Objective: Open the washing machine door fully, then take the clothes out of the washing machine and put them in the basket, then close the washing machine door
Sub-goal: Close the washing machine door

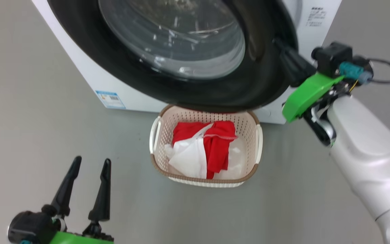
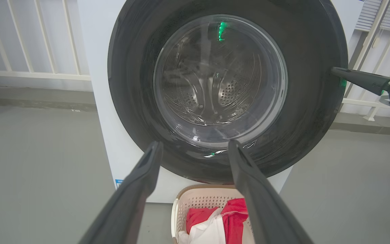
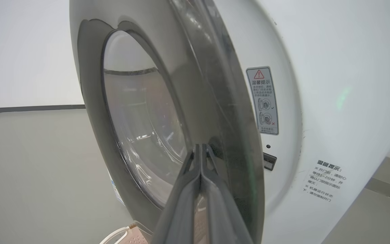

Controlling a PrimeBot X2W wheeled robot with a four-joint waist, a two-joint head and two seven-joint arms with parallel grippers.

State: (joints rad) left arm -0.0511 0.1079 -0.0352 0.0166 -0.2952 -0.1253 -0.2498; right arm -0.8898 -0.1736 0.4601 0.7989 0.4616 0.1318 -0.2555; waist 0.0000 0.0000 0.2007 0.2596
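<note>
Left tool sits low and near, fingers spread wide, holding nothing; the clothes are in the basket.
Just past it, on the grey floor, stands the basket, right in front of the white washing machine. Red and white clothes lie bunched up inside it. Over the basket's far rim hangs the washing machine door, big and round, with a black ring and clear glass. You can see the steel drum through the glass. At the door's right edge is the right tool, its two fingers pressed together, tips touching the black ring and pinching nothing. The door is not shut.
</note>
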